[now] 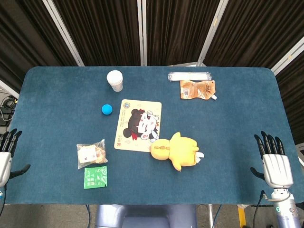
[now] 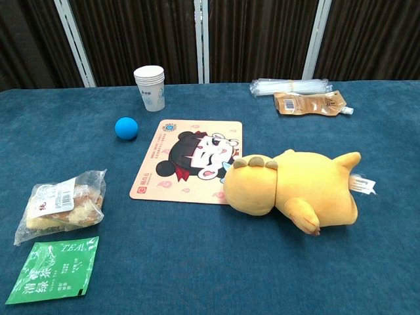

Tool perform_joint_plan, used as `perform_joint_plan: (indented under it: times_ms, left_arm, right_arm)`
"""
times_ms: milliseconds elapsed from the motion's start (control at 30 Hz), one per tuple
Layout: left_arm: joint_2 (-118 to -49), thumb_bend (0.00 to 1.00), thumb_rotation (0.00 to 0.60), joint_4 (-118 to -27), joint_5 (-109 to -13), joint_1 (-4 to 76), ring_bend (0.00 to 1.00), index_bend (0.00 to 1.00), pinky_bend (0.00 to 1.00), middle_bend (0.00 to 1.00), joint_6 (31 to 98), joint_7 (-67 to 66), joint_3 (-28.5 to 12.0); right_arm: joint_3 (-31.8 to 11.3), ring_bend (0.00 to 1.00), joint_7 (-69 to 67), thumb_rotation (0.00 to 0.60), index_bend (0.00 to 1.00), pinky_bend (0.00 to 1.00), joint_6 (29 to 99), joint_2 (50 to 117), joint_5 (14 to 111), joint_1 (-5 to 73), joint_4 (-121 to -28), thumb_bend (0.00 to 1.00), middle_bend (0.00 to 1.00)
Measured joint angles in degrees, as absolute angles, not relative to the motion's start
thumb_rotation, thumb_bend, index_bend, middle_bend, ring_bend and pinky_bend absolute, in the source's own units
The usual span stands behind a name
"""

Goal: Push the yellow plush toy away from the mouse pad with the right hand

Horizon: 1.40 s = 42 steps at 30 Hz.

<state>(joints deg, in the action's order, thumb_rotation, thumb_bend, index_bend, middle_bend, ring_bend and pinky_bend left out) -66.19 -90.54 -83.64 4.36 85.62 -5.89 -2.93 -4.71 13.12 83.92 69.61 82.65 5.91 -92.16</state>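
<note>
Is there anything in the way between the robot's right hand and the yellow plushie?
No. Only bare blue table lies between the right hand and the yellow plush toy. The toy's head overlaps the mouse pad at its lower right corner.

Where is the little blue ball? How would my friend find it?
Look at the blue table, then find the cartoon mouse pad in the middle. The ball sits just off the pad's far left corner, below the white cups. It is the only round, bright blue thing there.
</note>
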Motion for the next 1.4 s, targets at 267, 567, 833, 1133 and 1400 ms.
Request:
perform_joint_plan:
  times_ms: [267,567,833,1133,1400]
  left_arm:
    - [-66.21,0.1,0.6,-90.6,-83.79,4.3,0.0,0.0,0.0,0.0,85.78,-5.98,-2.9]
    - [-65.94,0.1,0.6,-90.49,-83.49,4.33,0.0,0.0,0.0,0.0,85.84,-5.18,-3.25]
    - [-65.94,0.1,0.6,-90.62,-83.56,4.21,0.0,0.0,0.0,0.0,86.03,-5.47,-3.2]
    - [-66.22,0.1,0.6,-90.85,-83.14,4.44,0.0,0.0,0.0,0.0,85.42,-6.37,-3.22]
    - [-65.78,0.1,0.6,-90.82,-82.74,4.36,0.0,0.0,0.0,0.0,85.55,-5.27,-3.56]
  right_arm:
    - [-4.48,0.0,13.3,0.6,0.0,0.0,83.86,69.67,82.99,5.9,-92.25,0.15,0.0]
    - [-4.32,0.0,14.12,0.6,0.0,0.0,83.39,70.21,83.07,6.15,-92.08,0.15,0.0]
    - [-3.98,0.0,14.21,0.6,0.0,0.0,83.26,70.55,83.59,6.23,-91.83,0.29,0.0]
    - [-4.39,0.0,15.47,0.6,0.0,0.0,82.97,72.16,84.42,7.28,-93.06,0.95,0.0]
    - [-6.59,0.0,23.61,0.6,0.0,0.0,81.77,78.48,83.93,10.51,-94.65,1.0,0.0]
